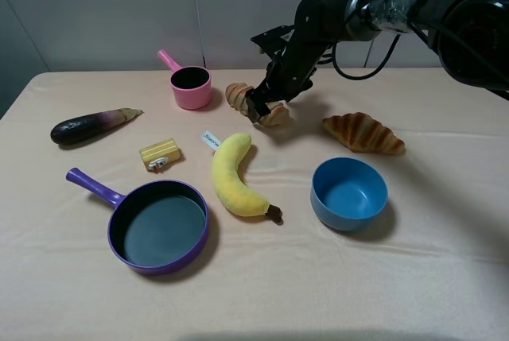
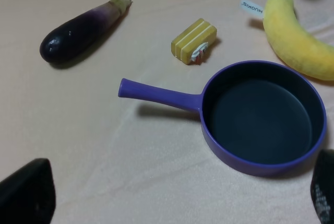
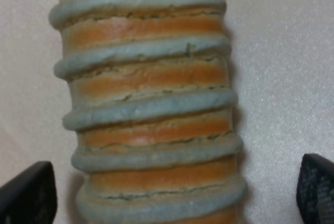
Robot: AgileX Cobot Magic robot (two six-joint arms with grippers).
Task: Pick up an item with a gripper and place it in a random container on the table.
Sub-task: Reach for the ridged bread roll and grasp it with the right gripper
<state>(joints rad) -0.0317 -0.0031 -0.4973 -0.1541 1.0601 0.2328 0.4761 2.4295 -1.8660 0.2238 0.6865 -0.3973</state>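
Note:
The item, a tan-brown ridged bread loaf point(image 1: 237, 94), lies on the table beside the pink pot. It fills the right wrist view point(image 3: 148, 109). My right gripper point(image 1: 263, 110) is lowered over the loaf's near end and stands open, with one dark finger point(image 3: 26, 195) on each side of the loaf and a gap to each. The container, a purple frying pan point(image 1: 118, 215), sits at the front left with nothing in it and shows in the left wrist view as well point(image 2: 209, 135). My left gripper point(image 2: 172, 198) hovers open above the cloth near the pan's handle.
A yellow banana point(image 1: 233, 176) lies between the pan and a blue bowl point(image 1: 348, 192). An orange-striped croissant point(image 1: 364, 133) is at the right, a pink pot point(image 1: 190, 85) at the back, an eggplant point(image 1: 89, 125) at the left, and a small yellow block point(image 1: 159, 153) near the pan.

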